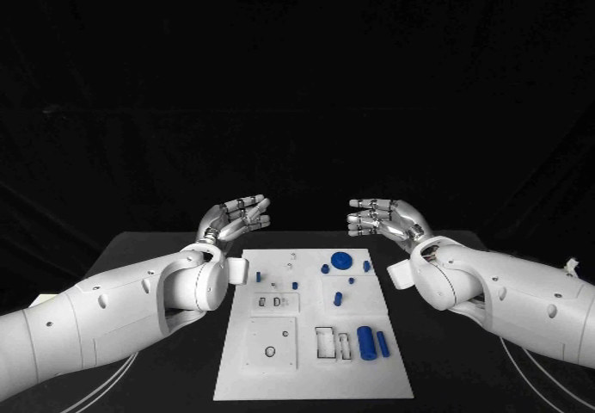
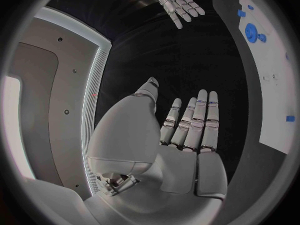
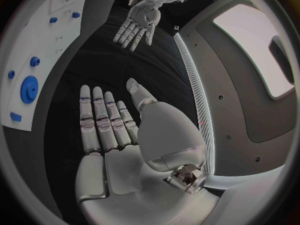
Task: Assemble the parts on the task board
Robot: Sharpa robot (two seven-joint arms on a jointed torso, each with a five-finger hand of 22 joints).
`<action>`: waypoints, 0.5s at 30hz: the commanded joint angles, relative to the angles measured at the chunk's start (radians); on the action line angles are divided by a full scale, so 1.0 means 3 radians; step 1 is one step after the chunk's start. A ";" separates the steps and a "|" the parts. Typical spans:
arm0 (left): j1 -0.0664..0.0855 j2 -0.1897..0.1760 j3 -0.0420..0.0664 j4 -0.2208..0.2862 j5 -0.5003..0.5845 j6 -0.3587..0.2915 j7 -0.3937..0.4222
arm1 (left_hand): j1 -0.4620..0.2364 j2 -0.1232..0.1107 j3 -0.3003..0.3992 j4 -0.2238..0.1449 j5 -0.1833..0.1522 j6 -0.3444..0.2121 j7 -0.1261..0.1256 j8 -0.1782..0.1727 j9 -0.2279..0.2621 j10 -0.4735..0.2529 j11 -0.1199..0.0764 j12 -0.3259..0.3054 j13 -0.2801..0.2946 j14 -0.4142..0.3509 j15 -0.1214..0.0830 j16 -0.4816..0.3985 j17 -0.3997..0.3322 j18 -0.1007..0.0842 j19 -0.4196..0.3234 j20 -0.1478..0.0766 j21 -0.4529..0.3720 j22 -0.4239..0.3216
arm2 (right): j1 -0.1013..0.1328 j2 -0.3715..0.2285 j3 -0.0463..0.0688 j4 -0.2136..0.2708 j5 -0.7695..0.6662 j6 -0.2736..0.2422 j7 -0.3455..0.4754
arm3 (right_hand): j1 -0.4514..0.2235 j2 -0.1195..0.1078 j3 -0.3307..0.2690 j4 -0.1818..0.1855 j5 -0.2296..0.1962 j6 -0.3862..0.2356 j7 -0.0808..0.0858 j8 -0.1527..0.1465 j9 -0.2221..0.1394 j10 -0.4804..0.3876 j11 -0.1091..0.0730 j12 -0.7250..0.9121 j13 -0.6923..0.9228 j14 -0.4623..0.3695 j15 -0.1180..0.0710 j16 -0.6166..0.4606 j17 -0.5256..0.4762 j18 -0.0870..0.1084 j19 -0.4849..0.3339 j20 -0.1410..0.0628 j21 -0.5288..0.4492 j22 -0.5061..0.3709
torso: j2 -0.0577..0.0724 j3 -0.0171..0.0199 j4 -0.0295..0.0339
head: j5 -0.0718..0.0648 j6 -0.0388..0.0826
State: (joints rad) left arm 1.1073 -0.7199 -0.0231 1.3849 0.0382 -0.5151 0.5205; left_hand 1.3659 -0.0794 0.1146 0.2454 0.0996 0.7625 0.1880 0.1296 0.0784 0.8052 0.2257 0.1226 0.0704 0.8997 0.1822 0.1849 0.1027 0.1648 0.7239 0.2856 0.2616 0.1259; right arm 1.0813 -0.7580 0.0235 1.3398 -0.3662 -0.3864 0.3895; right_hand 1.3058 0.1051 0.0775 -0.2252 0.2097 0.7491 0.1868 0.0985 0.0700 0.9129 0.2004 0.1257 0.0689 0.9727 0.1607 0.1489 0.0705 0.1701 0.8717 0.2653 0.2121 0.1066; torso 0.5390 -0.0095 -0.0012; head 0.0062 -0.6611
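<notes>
Both hands empty, fingers spread: left hand [image 1: 236, 216] and right hand [image 1: 386, 218] hover mid-frame beyond the board [image 1: 248, 379]; blue parts [image 1: 341, 257] seemingly loose there.

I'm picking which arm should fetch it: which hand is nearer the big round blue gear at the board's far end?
Right. The right hand hangs open just beyond the blue gear, slightly to its right. The left hand hangs open farther off, past the task board's far-left corner.
</notes>
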 commanded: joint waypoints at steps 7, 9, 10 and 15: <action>0.0023 -0.0299 0.0003 0.0372 0.0054 0.0454 0.0031 | 0.0158 0.0111 -0.0076 -0.0221 -0.0010 0.0578 0.0128 0.0039 -0.0015 0.0610 -0.0171 0.0065 -0.0005 0.0651 -0.0198 0.0109 0.0072 0.0070 0.0642 -0.0170 0.0168 -0.0008 | 0.0098 0.0004 0.0025 -0.0153 -0.1348 -0.0024 -0.0158 | 0.0140 -0.0073 0.0156 -0.0217 -0.0078 0.0712 0.0038 0.0102 0.0027 0.0658 -0.0233 0.0078 -0.0011 0.0909 -0.0351 0.0223 0.0069 0.0042 0.0896 -0.0389 0.0457 0.0148 | 0.0172 -0.0008 0.0031 | -0.0053 0.0044; 0.0028 -0.0379 0.0003 0.0501 0.0080 0.0496 0.0019 | 0.0159 0.0125 -0.0091 -0.0241 -0.0009 0.0613 0.0119 0.0025 -0.0025 0.0655 -0.0183 0.0051 -0.0008 0.0702 -0.0213 0.0101 0.0086 0.0070 0.0689 -0.0185 0.0165 -0.0021 | 0.0129 -0.0005 0.0031 -0.0163 -0.1641 0.0018 -0.0262 | 0.0184 -0.0122 0.0181 -0.0214 -0.0059 0.0803 0.0001 0.0112 0.0028 0.0788 -0.0282 0.0078 -0.0011 0.1125 -0.0426 0.0289 0.0106 0.0038 0.1076 -0.0471 0.0609 0.0221 | 0.0216 -0.0009 0.0045 | -0.0073 0.0048; 0.0030 -0.0418 0.0003 0.0566 0.0102 0.0511 0.0013 | 0.0158 0.0128 -0.0094 -0.0244 -0.0008 0.0619 0.0117 0.0022 -0.0027 0.0662 -0.0185 0.0047 -0.0008 0.0708 -0.0215 0.0098 0.0089 0.0070 0.0697 -0.0187 0.0164 -0.0024 | 0.0145 -0.0007 0.0035 -0.0165 -0.1790 0.0044 -0.0319 | 0.0194 -0.0144 0.0189 -0.0215 -0.0057 0.0844 -0.0014 0.0113 0.0027 0.0848 -0.0308 0.0074 -0.0011 0.1225 -0.0455 0.0320 0.0127 0.0039 0.1147 -0.0510 0.0687 0.0261 | 0.0238 -0.0009 0.0051 | -0.0081 0.0054; 0.0043 -0.0586 0.0006 0.0840 0.0224 0.0564 -0.0018 | 0.0156 0.0134 -0.0102 -0.0252 -0.0008 0.0631 0.0115 0.0013 -0.0030 0.0676 -0.0188 0.0037 -0.0010 0.0720 -0.0218 0.0088 0.0093 0.0069 0.0711 -0.0191 0.0158 -0.0032 | 0.0224 -0.0017 0.0052 -0.0145 -0.2508 0.0157 -0.0637 | 0.0120 -0.0221 0.0220 -0.0205 -0.0005 0.1013 -0.0106 0.0092 0.0017 0.1121 -0.0424 0.0042 -0.0004 0.1771 -0.0587 0.0627 0.0322 0.0040 0.1463 -0.0631 0.1113 0.0494 | 0.0354 -0.0010 0.0091 | -0.0125 0.0079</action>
State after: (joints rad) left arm 1.1179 -0.8927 -0.0225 1.6232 0.0684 -0.4021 0.5185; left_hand 1.4091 -0.0462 0.0841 0.1750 0.0997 0.9453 0.2249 0.1372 0.0703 1.0011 0.1694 0.1356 0.0688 1.1069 0.1178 0.2140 0.1296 0.1799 0.9310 0.2300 0.3086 0.1175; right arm 1.1462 -0.7634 0.0385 1.2924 -0.8854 -0.3866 0.2917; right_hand 1.3461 0.0403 0.1401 -0.2867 0.2059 1.0466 0.1541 0.1311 0.0759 1.2421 0.0775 0.1411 0.0667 1.4589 -0.0134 0.3303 0.1630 0.1701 1.3039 0.0781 0.5376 0.2503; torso 0.6184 -0.0121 0.0172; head -0.0246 -0.6416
